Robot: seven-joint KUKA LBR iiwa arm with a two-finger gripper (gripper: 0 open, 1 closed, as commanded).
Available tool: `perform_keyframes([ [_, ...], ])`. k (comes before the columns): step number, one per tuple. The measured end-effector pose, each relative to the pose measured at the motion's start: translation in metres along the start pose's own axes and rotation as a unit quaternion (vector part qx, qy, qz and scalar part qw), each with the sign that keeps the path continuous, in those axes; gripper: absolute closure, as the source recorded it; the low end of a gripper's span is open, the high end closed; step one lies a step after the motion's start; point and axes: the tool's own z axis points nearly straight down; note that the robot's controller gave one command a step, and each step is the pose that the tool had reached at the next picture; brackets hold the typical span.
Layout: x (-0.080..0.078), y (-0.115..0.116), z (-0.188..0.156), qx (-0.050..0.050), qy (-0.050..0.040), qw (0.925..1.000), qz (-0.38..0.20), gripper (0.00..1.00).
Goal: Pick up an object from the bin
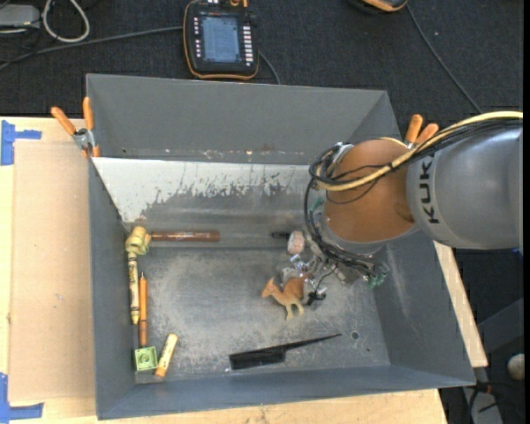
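My gripper (pixel 307 276) hangs low over the middle-right of the bin floor, under the orange wrist cover. Right at its tip lies a small orange-brown toy animal (pixel 285 296), with its legs pointing toward the front. A small pinkish round thing (pixel 296 241) sits just behind the gripper. A black comb-like strip (pixel 278 352) lies on the floor in front of it.
Along the left wall lie a brown stick (pixel 184 235), a yellow knobbed piece (pixel 139 241), pencils or crayons (pixel 138 303), a green block (pixel 145 359) and a short yellow stick (pixel 166 356). The arm reaches in from the right.
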Motion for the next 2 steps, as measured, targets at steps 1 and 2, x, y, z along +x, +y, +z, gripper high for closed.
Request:
perform_keyframes([
  [1,0.0,0.0,0.0,0.0,0.0,1.0,0.0,1.0],
  [2,0.003,0.003,-0.029,-0.003,0.0051,1.0,0.001,1.0],
])
